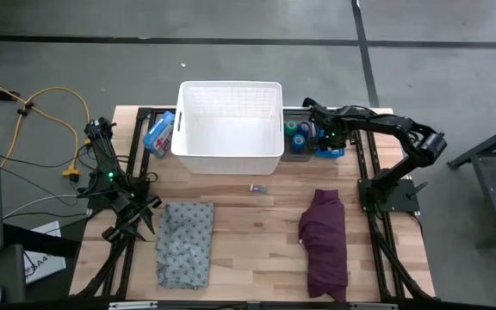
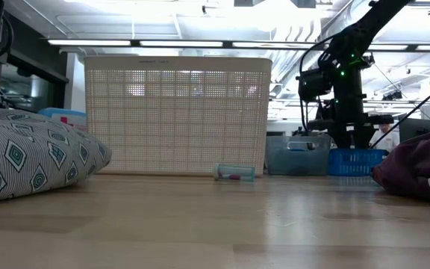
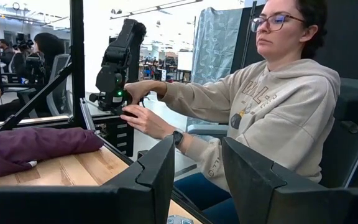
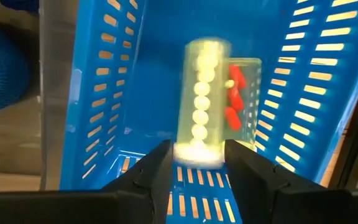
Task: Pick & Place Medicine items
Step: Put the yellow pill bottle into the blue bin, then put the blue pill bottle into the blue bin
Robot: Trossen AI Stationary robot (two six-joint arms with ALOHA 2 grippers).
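- High view, counted: two arms, two cloths, one white basket (image 1: 231,157), one clear bin (image 1: 298,155), one small blue basket (image 1: 334,153), one blue-and-white box (image 1: 158,133).
- One clear vial (image 1: 258,188) lying alone on the bare table (image 1: 257,224), in front of the white basket, between the grey patterned cloth (image 1: 185,244) and the purple cloth (image 1: 325,241).
- Inside the clear bin, just right of the white basket: a green roll (image 1: 292,128) and a blue roll (image 1: 300,143); number of further rolls not clear.
- Nothing to be made out inside the white basket.
- Right gripper (image 1: 325,142) pointing down over the blue basket; left gripper (image 1: 140,215) waiting at the table's left edge, near the grey cloth.
- Low view: white basket (image 2: 176,116) as a mesh wall, lone vial (image 2: 234,173) on its side before it, clear bin (image 2: 297,157) and blue basket (image 2: 355,161) side by side. Contents of both hidden here.
- Left wrist view only: left gripper (image 3: 197,168) with jaws apart and empty; beyond the table, a seated person (image 3: 272,106) with both hands on a separate control arm (image 3: 120,62).
- Right wrist view only: inside of the blue basket (image 4: 303,93), holding two clear vials, a pale-bead vial (image 4: 202,93) and a red-capsule vial (image 4: 241,93), touching side by side.
- Right gripper (image 4: 196,155) at the near end of the pale-bead vial; whether clamped on it or loose around it cannot be told.
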